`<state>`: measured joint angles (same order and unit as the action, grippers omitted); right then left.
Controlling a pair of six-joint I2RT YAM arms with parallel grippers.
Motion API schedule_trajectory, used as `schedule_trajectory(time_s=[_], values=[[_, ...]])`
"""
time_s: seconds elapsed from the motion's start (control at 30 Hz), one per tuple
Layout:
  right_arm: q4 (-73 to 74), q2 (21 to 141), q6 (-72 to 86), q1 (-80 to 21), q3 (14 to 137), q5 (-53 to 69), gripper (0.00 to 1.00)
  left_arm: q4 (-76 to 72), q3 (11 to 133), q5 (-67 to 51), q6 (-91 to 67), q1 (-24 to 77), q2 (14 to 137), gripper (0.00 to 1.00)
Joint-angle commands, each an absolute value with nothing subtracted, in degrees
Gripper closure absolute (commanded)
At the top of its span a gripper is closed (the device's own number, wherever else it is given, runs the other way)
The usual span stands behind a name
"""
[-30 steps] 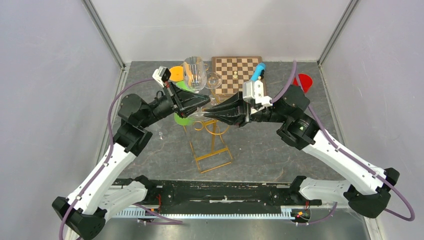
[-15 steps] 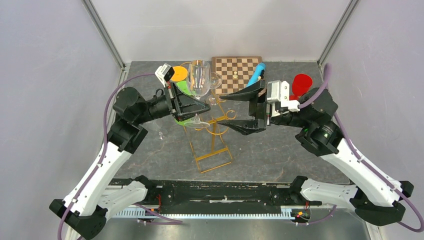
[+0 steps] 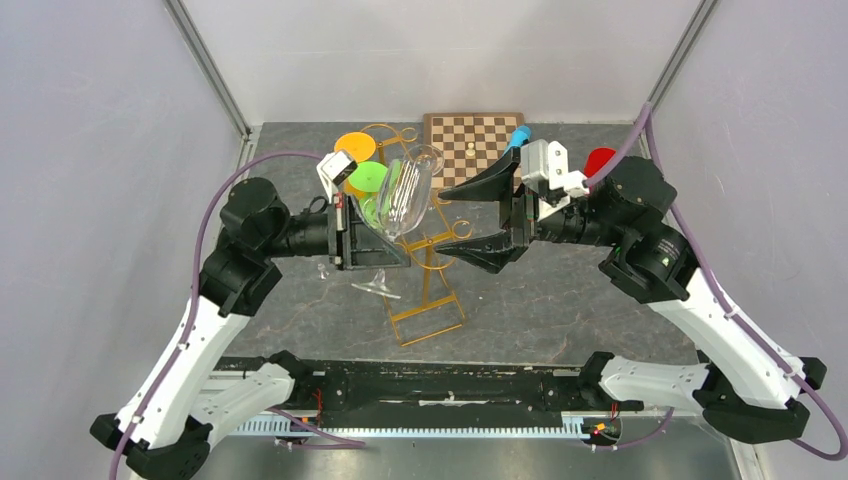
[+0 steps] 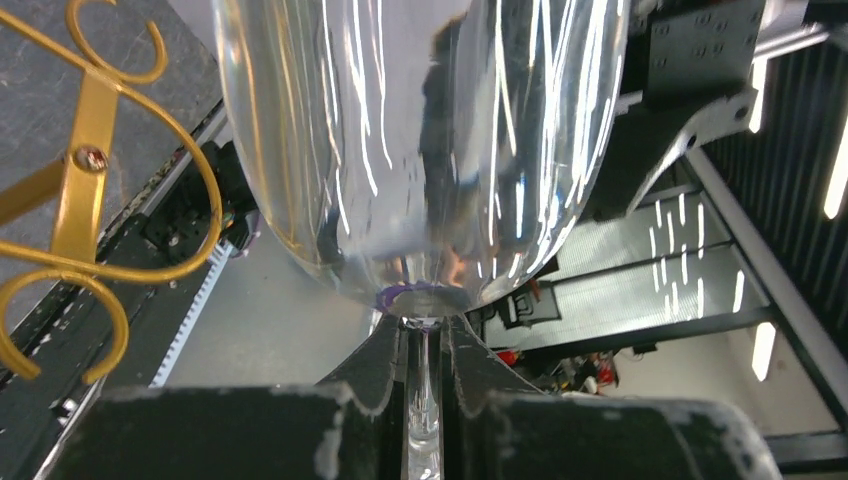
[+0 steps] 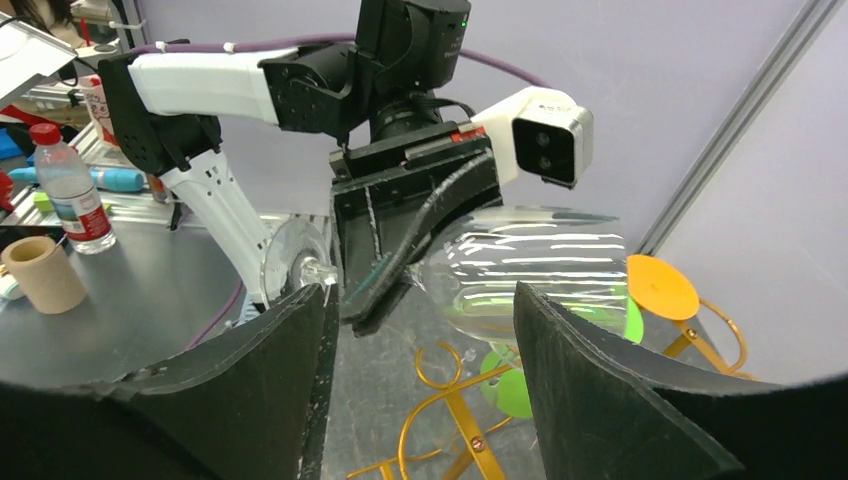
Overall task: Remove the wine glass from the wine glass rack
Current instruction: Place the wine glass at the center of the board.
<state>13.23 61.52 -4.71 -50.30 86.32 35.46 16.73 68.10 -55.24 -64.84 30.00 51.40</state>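
The clear wine glass (image 3: 405, 195) is tilted, bowl toward the back and foot (image 3: 375, 287) toward the front. My left gripper (image 3: 378, 252) is shut on its stem. In the left wrist view the stem (image 4: 423, 385) runs between the two black fingers and the bowl (image 4: 420, 150) fills the top. The gold wine glass rack (image 3: 430, 300) stands just right of the glass, with its scrolls (image 5: 455, 400) below the bowl (image 5: 530, 265) and apart from it. My right gripper (image 3: 455, 220) is open to the right of the glass, holding nothing.
A wooden chessboard (image 3: 475, 145) with a small pawn lies at the back. An orange goblet (image 3: 355, 147) and a green goblet hang upside down on the left of the rack. A red cup (image 3: 600, 160) and a blue object (image 3: 517, 138) lie back right, by the right arm.
My right gripper has opened and pulled back to the right. The left arm has tipped the glass over and carried it lower and nearer, so its foot now sits left of the rack.
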Motion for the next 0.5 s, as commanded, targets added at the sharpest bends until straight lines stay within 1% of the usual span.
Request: schedule_trajectory(time_s=[0.0, 0.13, 0.3, 0.47], values=[[18.66, 62.38, -4.36, -50.28, 91.12, 36.33, 0.28, 21.33, 68.77, -61.44, -54.64, 29.93, 47.40, 0.98], [23.27, 63.92, -4.87, -50.27, 94.05, 36.23, 0.28, 28.12, 69.26, -64.31, -46.80, 29.88, 45.83, 0.98], [27.98, 65.93, -5.69, -50.32, 97.18, 39.93, 0.28, 38.82, 71.22, -65.21, -35.32, 29.89, 45.40, 0.98], [32.03, 67.89, -7.68, -50.27, 99.64, 43.02, 0.30, 40.96, 69.34, -65.67, -30.43, 30.52, 44.37, 0.98]])
